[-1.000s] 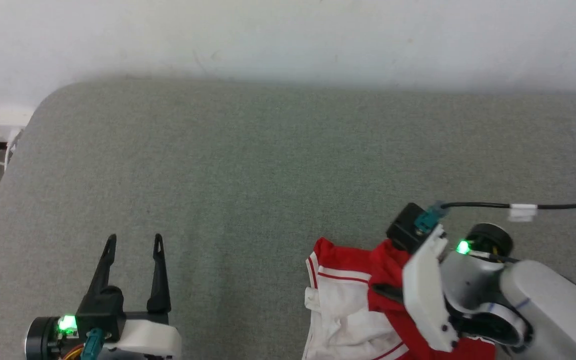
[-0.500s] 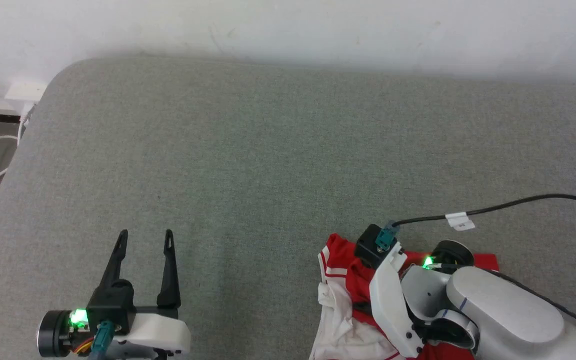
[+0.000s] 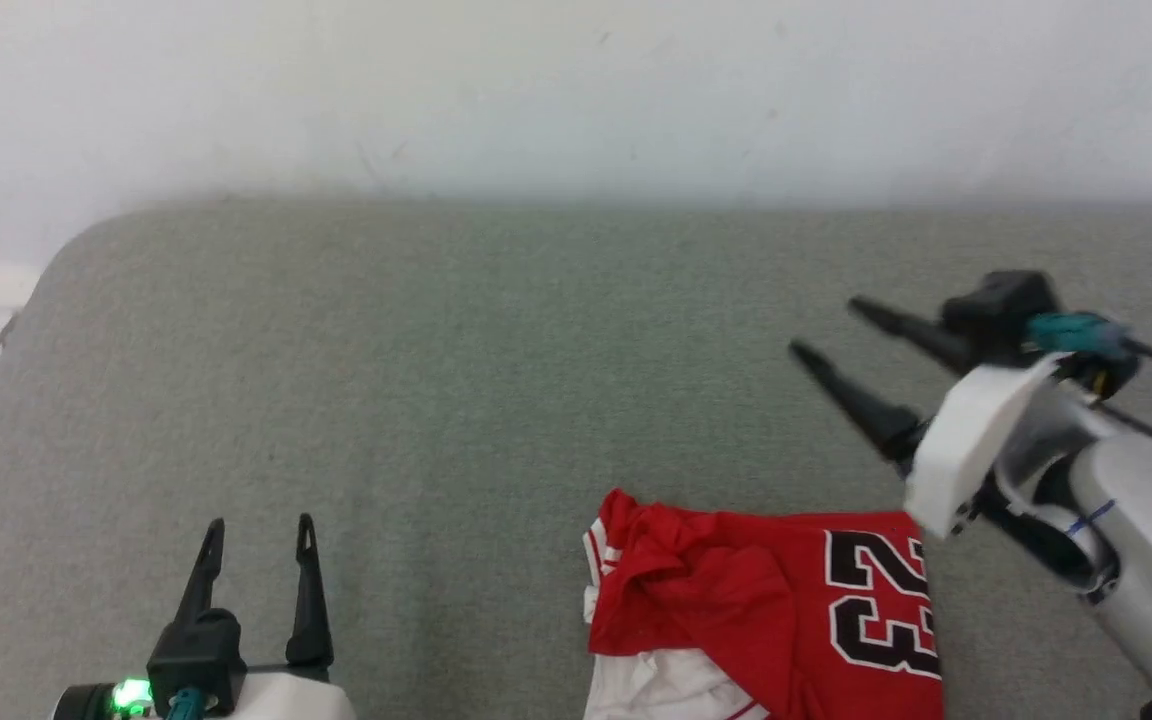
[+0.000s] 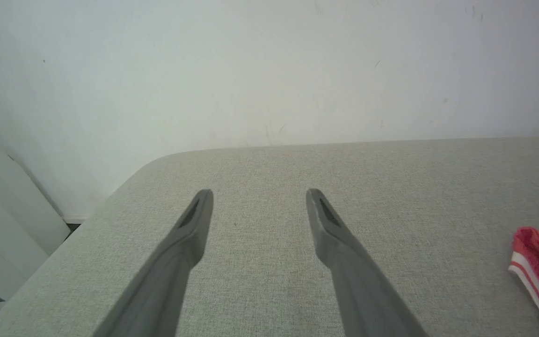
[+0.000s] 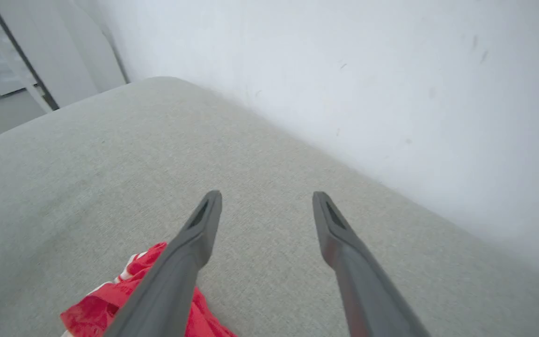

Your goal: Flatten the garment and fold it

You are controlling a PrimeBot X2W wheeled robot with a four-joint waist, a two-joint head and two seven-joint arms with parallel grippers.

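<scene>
Progress: the garment (image 3: 736, 600) lies bunched, with a white sleeve crumpled beneath the red cloth; flattening seems barely begun and all the folding is left.
Garment place: lower centre-right of the head view, on the grey surface (image 3: 436, 350).
Right gripper (image 3: 826, 326): spread, empty, up and right of the garment in the frame, clear of it.
Left gripper (image 3: 261, 520): spread, empty, lower left, well apart from the garment.

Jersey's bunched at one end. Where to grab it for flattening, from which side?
Grip the garment at the rumpled red fold beside the striped sleeve edge, its left end: fabric heaps up there, while the "23" panel lies flat with nothing to pinch. Come from the robot's left with the open left tool, likely pulling leftward.
</scene>
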